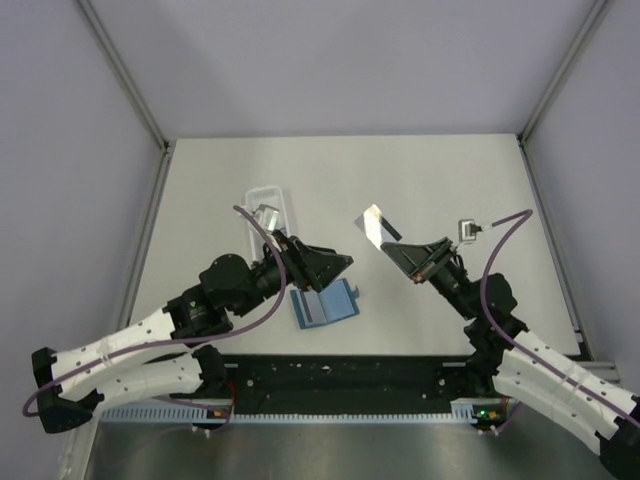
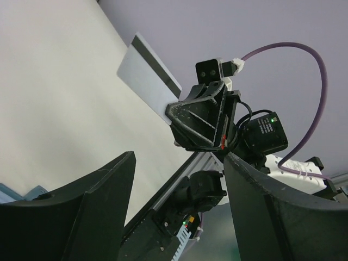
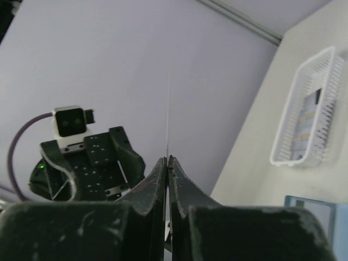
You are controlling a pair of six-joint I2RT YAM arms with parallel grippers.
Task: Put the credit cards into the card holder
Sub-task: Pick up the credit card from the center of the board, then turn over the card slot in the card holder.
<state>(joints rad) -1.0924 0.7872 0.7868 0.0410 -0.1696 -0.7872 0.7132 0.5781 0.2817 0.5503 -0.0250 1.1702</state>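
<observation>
Top view, pale table (image 1: 450, 160). R claw (image 1: 392, 247) is clamped on a card (image 1: 377, 225), lifted clear of the table and tilted, dark stripe along one edge. R wrist view shows it edge-on, standing straight out of the closed tips. L claw (image 1: 338, 264) faces it from the left, jaws apart, holding nothing, not touching the card. Probably a mid-air regrip, so the card can be angled for the slot.

Holder (image 1: 325, 303), teal, lies open and flat at near centre, just on the near side of the L claw, ready to take it. White tray (image 1: 266, 188) sits far-left w/ more cards (image 3: 307, 117) inside.
</observation>
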